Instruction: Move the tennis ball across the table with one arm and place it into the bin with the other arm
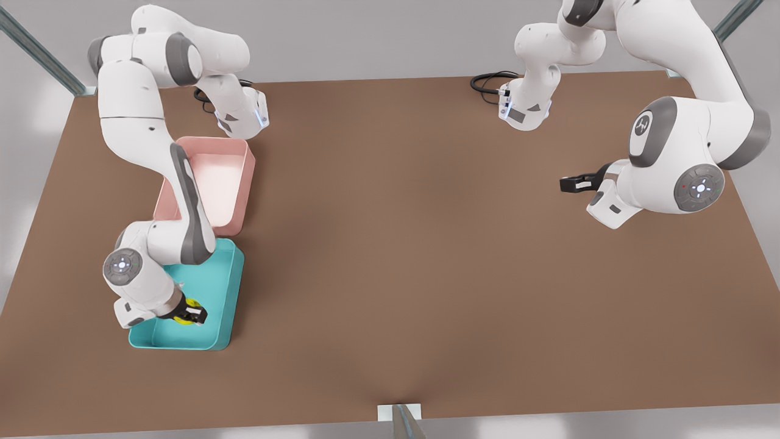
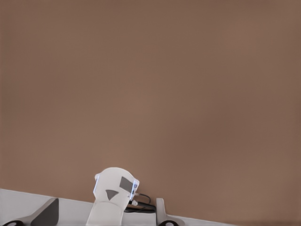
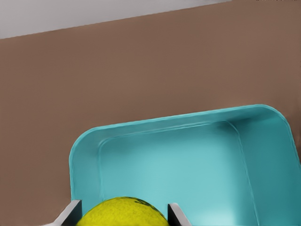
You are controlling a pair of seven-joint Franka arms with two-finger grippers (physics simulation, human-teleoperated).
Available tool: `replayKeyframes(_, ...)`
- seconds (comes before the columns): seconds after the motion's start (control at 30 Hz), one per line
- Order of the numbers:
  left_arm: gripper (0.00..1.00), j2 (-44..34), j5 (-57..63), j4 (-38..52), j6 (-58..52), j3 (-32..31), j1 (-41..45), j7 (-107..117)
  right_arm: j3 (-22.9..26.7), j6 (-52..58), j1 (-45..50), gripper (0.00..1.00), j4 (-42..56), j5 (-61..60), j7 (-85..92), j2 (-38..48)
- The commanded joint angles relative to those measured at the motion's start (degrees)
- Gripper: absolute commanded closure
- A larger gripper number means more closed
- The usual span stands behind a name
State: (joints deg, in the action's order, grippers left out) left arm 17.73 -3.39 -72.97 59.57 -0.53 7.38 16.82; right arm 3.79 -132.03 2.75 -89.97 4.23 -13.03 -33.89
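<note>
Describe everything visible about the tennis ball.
The small yellow-green fuzzy tennis ball has a dark mark near its top in the right wrist view. It sits clamped between the two fingers of the right claw, held over the inside of the teal rectangular plastic bin near its front end, at the front view's left. Whether it touches the bin floor cannot be told.

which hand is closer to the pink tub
Right. The right hand holds the tennis ball over the teal bin beside the pink tub; the left hand waits far across the table.
</note>
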Motion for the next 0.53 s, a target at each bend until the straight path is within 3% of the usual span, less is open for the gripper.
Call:
replayKeyframes(0.0, 0.0, 0.3, -0.1, 0.1, -1.0, 0.0, -0.1, 0.1, 0.0, 3.1, -0.6, 0.0, 0.6, 2.0, 31.3, -0.8)
replayKeyframes(0.1, 0.0, 0.2, -2.6, 0.3, -3.0, 0.1, -0.8, -0.3, -0.4, 7.5, 0.0, 0.0, -0.1, -0.9, 27.8, -0.6)
replayKeyframes(0.17, 0.0, 0.2, -8.0, 0.4, -5.3, 0.2, -5.5, -0.5, -2.3, 25.2, 3.0, 0.0, 4.2, -9.4, 10.1, -0.6)
replayKeyframes(0.2, 0.0, 0.2, -8.4, 0.5, -4.2, 0.2, -6.0, -0.6, -2.2, 30.1, 5.2, 0.0, 7.3, -9.8, 7.5, -0.5)
replayKeyframes(0.27, 0.0, 0.1, -8.4, 0.7, -2.4, 0.1, -5.9, -1.2, -2.1, 52.1, 6.6, 0.0, 18.3, -8.4, 4.9, -0.8)
replayKeyframes(0.3, 0.0, -0.1, -8.2, 0.9, -0.6, 0.1, -6.2, -5.1, -2.3, 54.4, 8.6, 0.0, 20.0, -1.9, 5.5, 2.3)
replayKeyframes(0.37, 0.0, -0.2, -8.0, 1.0, 0.7, 0.2, -6.5, -7.1, -2.2, 54.0, 7.8, 0.0, 22.7, -0.9, 5.8, 9.1)
replayKeyframes(0.43, 0.0, -0.1, -8.1, 1.0, 0.7, 0.1, -6.4, -7.0, -2.4, 49.8, 3.8, 0.0, 12.6, -1.0, 4.9, 19.6)
replayKeyframes(0.5, 0.0, -0.2, -8.1, 0.9, -0.4, 0.0, -6.3, -7.0, -4.0, 49.1, 1.5, 0.0, 8.9, -1.2, 4.9, 22.6)
